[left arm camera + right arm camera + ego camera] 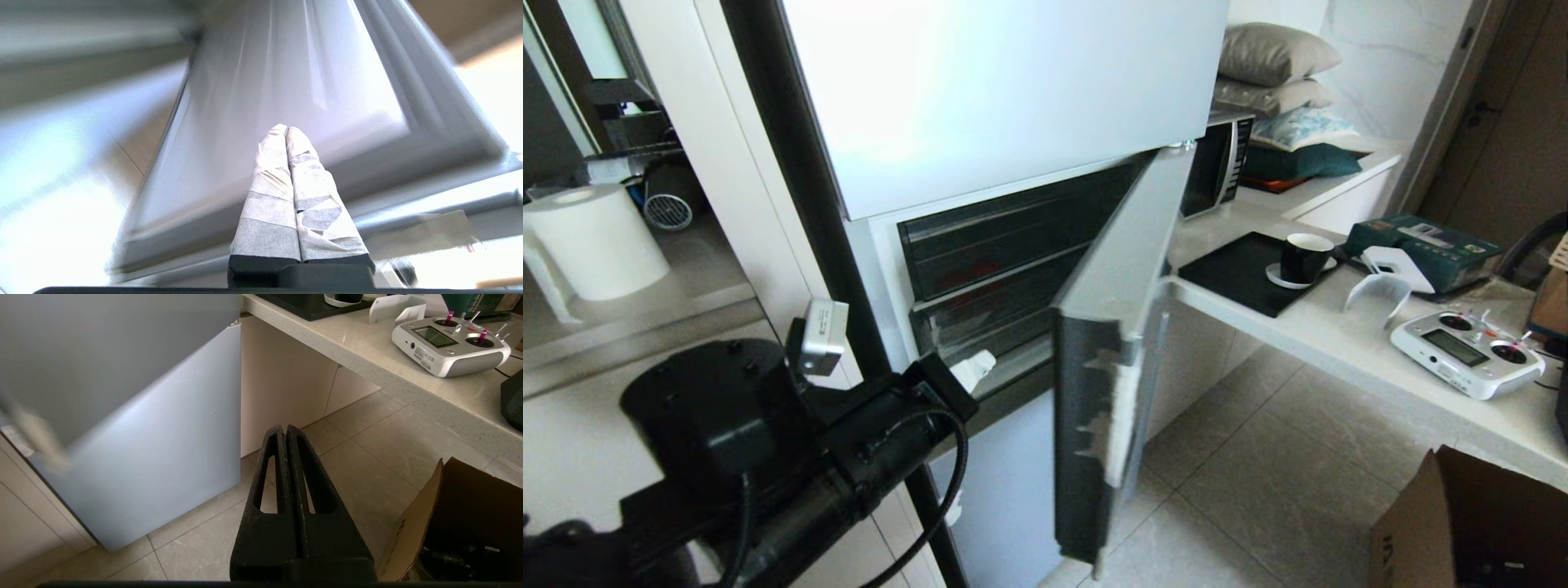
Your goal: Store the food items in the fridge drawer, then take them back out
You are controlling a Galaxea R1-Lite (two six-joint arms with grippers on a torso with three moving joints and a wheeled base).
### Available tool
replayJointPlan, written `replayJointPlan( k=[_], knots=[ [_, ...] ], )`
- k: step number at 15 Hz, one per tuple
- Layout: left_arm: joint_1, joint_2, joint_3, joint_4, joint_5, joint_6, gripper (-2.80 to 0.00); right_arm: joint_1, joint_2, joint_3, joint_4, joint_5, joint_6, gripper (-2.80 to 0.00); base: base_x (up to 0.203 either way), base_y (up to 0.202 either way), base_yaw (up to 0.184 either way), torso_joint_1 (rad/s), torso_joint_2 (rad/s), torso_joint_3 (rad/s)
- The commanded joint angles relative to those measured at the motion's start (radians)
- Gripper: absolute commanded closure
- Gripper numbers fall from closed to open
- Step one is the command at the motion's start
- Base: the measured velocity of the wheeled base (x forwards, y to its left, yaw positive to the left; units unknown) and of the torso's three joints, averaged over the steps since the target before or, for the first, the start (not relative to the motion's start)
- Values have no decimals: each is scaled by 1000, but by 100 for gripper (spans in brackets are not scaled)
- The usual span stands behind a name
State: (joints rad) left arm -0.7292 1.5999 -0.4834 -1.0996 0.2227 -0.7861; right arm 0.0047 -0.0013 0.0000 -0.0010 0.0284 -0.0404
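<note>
The fridge's middle compartment stands open. Two clear containers are stacked inside. The lower one is the fridge drawer [992, 314], pushed in, with a tape scrap [931, 331] at its left front corner. A dim red patch [968, 273] shows through the clear fronts; I cannot tell what it is, and the food items are otherwise hidden. My left gripper [987, 361], fingers wrapped in white tape, is shut and empty just below the drawer's left front corner. In the left wrist view that gripper [287, 128] points at a pale blurred panel. My right gripper [286, 430] hangs shut and empty over the floor.
The compartment's door [1119, 327] swings out to the right, with torn tape on its edge. Right of it a counter [1347, 347] carries a black tray [1233, 273], a cup [1303, 257], a remote controller [1462, 351] and a microwave [1217, 163]. A cardboard box [1462, 523] sits on the floor.
</note>
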Motion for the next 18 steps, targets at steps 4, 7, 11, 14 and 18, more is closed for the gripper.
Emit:
replayJointPlan(
  k=[4, 7, 11, 14, 18],
  knots=[
    [200, -77, 57, -5, -59, 18, 0, 0, 0, 0, -1, 1, -1, 0, 0, 0, 0, 0, 0, 0],
    [276, -185, 3, 28, -66, 236, 0, 0, 0, 0, -1, 0, -1, 0, 0, 0, 0, 0, 0, 0],
    [336, -314, -231, 226, -96, 500, 0, 0, 0, 0, -1, 1, -1, 0, 0, 0, 0, 0, 0, 0],
    [346, -459, -399, 578, -187, 588, 0, 0, 0, 0, -1, 1, -1, 0, 0, 0, 0, 0, 0, 0],
    [352, -708, -438, 1027, -202, 765, 0, 0, 0, 0, -1, 1, -1, 0, 0, 0, 0, 0, 0, 0]
  ],
)
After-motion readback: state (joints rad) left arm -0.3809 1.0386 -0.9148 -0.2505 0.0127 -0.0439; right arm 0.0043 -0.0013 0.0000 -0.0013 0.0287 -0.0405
